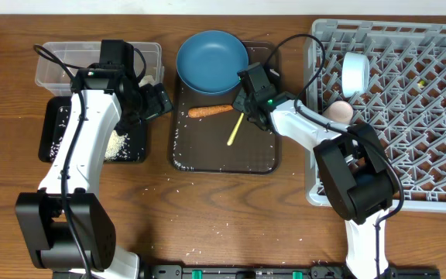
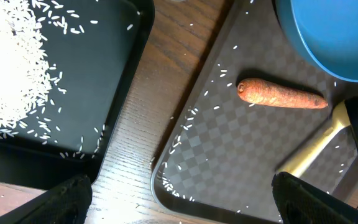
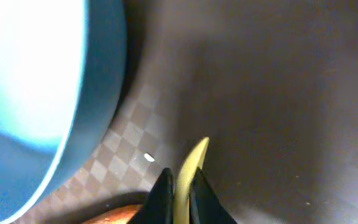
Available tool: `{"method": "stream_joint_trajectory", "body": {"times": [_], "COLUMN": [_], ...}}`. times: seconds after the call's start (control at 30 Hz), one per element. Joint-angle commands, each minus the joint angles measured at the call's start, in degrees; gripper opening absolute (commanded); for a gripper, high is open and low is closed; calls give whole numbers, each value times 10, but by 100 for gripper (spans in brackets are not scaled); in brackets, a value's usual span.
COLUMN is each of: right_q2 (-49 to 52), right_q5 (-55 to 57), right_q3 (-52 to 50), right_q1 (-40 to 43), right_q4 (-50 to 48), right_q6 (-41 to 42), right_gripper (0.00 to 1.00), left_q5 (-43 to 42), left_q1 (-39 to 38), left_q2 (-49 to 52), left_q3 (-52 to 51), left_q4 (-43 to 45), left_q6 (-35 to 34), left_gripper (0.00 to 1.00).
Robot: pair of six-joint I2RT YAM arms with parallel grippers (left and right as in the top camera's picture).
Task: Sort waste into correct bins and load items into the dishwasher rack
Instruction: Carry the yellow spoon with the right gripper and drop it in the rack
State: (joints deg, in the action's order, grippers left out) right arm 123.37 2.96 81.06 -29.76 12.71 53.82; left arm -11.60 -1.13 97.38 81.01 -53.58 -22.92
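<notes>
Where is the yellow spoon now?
Overhead centre: the yellow spoon is on the brown tray, right of the orange stick, its upper end pinched by the right gripper.

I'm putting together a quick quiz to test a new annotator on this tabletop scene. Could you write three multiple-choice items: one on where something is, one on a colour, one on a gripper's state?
1. The orange stick lies: A on the blue plate; B on the brown serving tray; C in the right gripper.
2. The spoon is: A yellow; B red; C black.
3. The right gripper is: A open and empty; B shut on the spoon; C shut on the blue plate.
Answers: 1 B, the stick rests on the tray's checkered floor beside the plate. 2 A, its handle shows yellow from overhead. 3 B, the right wrist view shows both fingers pressed against the spoon's handle.
</notes>
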Motion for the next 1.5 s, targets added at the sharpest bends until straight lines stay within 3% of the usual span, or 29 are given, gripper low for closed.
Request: {"method": "stream_joint_trajectory", "body": {"times": [0.0, 0.17, 0.6, 0.83, 0.97, 1.2, 1.37, 1.47], "right_q2": [30, -2, -236, -349, -340, -263, -193, -155], "right_q5": [-37, -117, -122, -91, -63, -58, -33, 6], "right_q3": [-14, -14, -14, -14, -15, -15, -15, -15], "right_q1": [-1, 15, 67, 159, 197, 223, 228, 228], "right_q4": [22, 45, 189, 228, 193, 78, -25, -79], "right_q6": [-47, -125, -329, -482, -578, -643, -647, -609], "right_gripper": [1, 1, 1, 1, 1, 1, 1, 1], "left_q5": [7, 8, 7, 7, 7, 7, 7, 7], "left_q1": [2, 2, 2, 2, 2, 2, 2, 2], "left_q2": [-5, -5, -5, -5, -5, -5, -5, -5], "left_q3": [-3, -3, -3, -3, -3, -3, -3, -3], "left_q4": [-2, -2, -2, -2, -2, -2, -2, -2], "left_q6": [-1, -1, -1, -1, -1, -1, -1, -1], "left_gripper": [95, 95, 95, 95, 95, 95, 95, 95]}}
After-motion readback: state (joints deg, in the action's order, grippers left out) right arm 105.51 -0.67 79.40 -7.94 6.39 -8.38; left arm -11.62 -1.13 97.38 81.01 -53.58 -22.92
